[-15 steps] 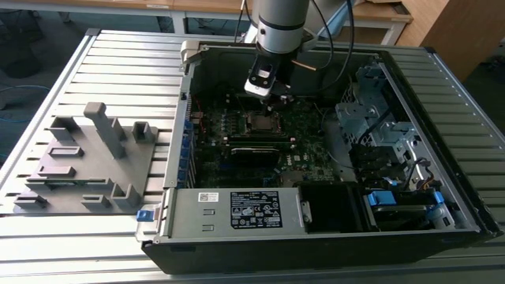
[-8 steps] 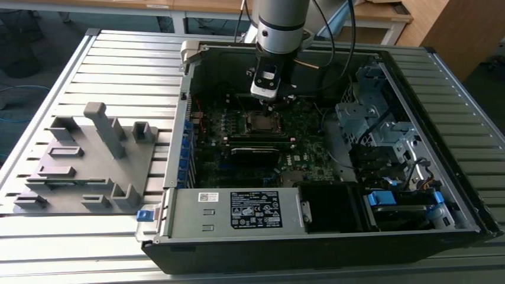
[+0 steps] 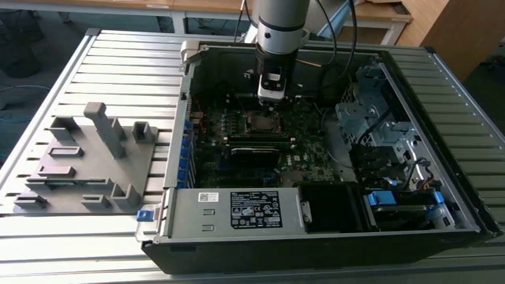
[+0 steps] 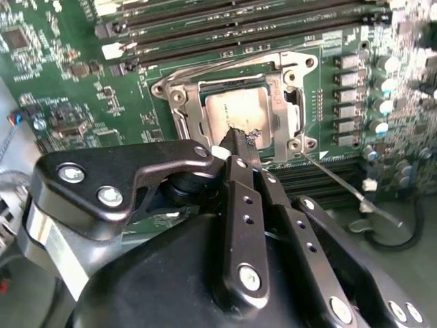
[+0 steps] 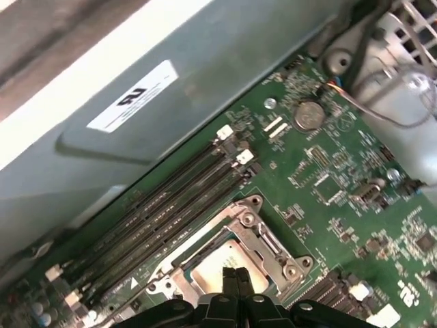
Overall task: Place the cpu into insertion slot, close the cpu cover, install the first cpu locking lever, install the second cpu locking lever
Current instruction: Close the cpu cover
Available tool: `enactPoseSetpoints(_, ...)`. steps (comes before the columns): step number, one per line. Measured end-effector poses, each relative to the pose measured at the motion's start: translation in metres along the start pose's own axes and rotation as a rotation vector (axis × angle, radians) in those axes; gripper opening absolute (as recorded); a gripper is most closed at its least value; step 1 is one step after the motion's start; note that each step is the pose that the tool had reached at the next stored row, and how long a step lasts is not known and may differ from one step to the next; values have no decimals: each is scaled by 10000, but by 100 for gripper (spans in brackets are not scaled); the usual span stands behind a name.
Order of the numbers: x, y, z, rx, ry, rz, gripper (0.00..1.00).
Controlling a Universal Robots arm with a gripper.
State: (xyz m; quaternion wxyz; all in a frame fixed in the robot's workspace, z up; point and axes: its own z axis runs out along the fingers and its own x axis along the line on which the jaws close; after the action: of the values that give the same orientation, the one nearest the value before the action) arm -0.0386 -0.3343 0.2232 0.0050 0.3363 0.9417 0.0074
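- The gripper (image 4: 237, 140) has its two black fingers pressed together with nothing between them. Its tips sit at the near edge of the cpu (image 4: 232, 109).
- Whether the tips touch the chip or hang just above it is hard to tell in both wrist views.
- The cpu lies flat in the insertion slot (image 3: 261, 122), silvery face up, framed by the cpu cover (image 4: 281, 102). The cover appears to be lowered around it, with the chip showing through the square cut-out.
- A thin wire locking lever (image 4: 348, 191) sticks out from one corner of the socket, slanting away over the motherboard (image 4: 54, 68) — apparently not latched.
- In the first wrist view the same fingertips (image 5: 235, 277) sit over the chip, and long black memory slots (image 5: 164, 212) run just beside the socket. A coin battery (image 5: 308, 115) lies well apart from it.
- In the exterior view the arm comes straight down into the open computer case (image 3: 316, 242), which lies on a slatted table (image 3: 118, 65). A grey fixture (image 3: 87, 160) stands beside the case, on the exterior view's left.
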Motion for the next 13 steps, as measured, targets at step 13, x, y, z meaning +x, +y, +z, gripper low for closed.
enactPoseSetpoints(13, 0, 0, 17, -4, 33, -2038, 10)
